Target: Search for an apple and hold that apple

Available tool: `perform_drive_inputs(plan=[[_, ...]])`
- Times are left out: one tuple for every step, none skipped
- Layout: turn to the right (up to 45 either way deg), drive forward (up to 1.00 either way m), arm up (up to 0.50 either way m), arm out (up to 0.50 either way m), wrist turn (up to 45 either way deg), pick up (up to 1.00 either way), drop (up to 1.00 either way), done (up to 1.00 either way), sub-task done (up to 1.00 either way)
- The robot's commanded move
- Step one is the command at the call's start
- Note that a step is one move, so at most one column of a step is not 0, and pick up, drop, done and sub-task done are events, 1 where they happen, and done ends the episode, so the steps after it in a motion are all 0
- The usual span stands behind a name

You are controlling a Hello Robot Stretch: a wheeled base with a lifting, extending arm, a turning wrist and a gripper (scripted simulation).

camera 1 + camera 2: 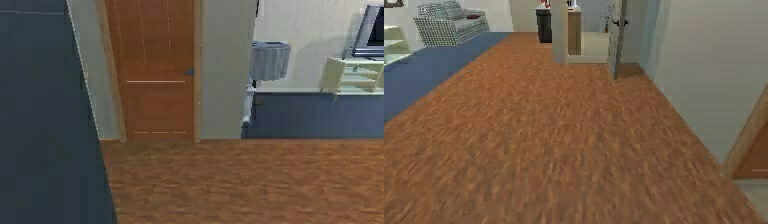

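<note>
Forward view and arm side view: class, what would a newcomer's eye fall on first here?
The orange-brown wooden door stands out at the forward view's middle, with a blue carpet to its right. In the arm side view, the reddish wood floor spreads wide, and a checked sofa sits at the top left.

The forward view looks ahead and somewhat down. It faces an orange-brown panelled wooden door [155, 65] close by at 12 o'clock, with a dark grey flat wall face [40, 130] closer still at 9 o'clock. Reddish-brown wood-plank floor [240, 180] lies at 6 o'clock.

The arm side view looks out sideways and down along the same plank floor [554, 140] toward a far grey door [617, 35] at 12 o'clock.

Both views take in the dark blue carpet: at 3 o'clock in the forward view [310, 115] and at 10 o'clock in the arm side view [424, 70]. A pale cream shelf unit [350, 75] at the forward view's 2 o'clock seems to show again at the arm side view's 9 o'clock edge [392, 45].
</note>
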Motion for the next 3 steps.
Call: perform_drive_inputs(plan=[[45.0, 0.00, 0.00, 0.00, 0.0, 0.00, 0.00, 0.00, 0.00], [45.0, 0.00, 0.00, 0.00, 0.0, 0.00, 0.00, 0.00, 0.00], [6.0, 0.00, 0.00, 0.00, 0.0, 0.00, 0.00, 0.00, 0.00]])
